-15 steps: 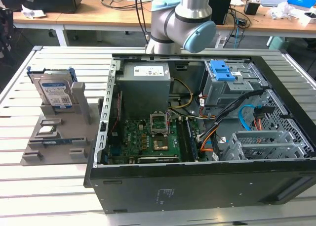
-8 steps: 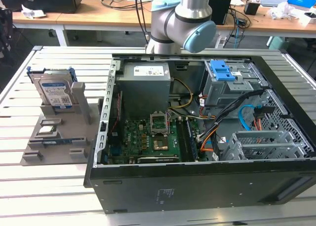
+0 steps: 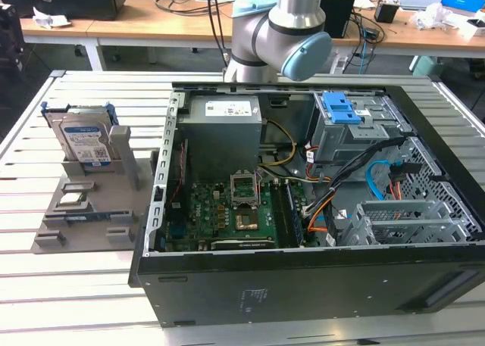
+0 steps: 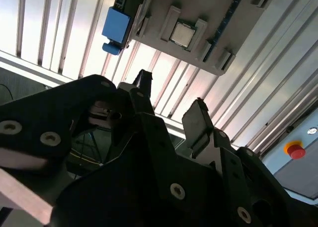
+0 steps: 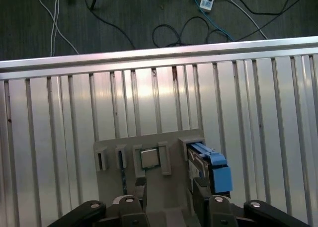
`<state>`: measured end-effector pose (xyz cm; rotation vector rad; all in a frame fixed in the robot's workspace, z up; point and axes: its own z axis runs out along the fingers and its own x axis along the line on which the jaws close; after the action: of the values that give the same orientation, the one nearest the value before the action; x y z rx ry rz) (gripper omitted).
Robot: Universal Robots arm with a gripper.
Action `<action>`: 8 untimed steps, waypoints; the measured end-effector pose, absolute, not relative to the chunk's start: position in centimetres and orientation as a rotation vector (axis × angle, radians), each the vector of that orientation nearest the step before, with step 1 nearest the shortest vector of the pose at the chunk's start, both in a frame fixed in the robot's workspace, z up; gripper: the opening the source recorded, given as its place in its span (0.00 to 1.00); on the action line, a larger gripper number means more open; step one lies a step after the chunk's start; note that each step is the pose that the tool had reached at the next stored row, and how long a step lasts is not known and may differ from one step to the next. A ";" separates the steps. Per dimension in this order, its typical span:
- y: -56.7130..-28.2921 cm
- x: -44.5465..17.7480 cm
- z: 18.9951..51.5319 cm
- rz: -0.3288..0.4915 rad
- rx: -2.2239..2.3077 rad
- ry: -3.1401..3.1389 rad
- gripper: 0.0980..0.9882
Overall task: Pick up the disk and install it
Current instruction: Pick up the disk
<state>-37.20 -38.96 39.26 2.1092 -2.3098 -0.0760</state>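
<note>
— Silver and flat, the rectangular hard drive in its blue plastic carrier bracket (image 3: pixel 85 140) stands on edge in a slot of the grey plastic holder (image 3: pixel 127 160). Why upright?
— I judge it leaves the broad faces free for a grasp from above. The holder sits on the slatted aluminium worktop (image 3: pixel 45 285), at the exterior view's left, just beside the open black computer case (image 3: pixel 303 289).
— And the black two-fingered pincer (image 5: pixel 169 194)?
— In both wrist views its fingers stand apart with nothing between them: empty, held high off to the side of the holder, clear of the drive.
— Why does the case lie on its side?
— With the side panel off, the green motherboard (image 3: pixel 220 213) and the grey metal drive cage with the blue latch (image 3: pixel 337 141) face upward, reachable from above. The drive is not yet lifted, so the whole task is undone.
— Anything else in the holder?
— A small square silver processor chip (image 5: pixel 148 158), in a pocket near the drive's slot.
</note>
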 end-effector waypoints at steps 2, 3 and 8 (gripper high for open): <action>-39.0 -37.2 39.3 -0.076 2.109 -2.310 0.50; -39.0 -37.2 39.3 -0.076 2.109 -2.310 0.50; -38.2 -37.1 39.3 -0.076 2.109 -2.310 0.50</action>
<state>-37.07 -38.24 39.27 2.1094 -2.3095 -0.0760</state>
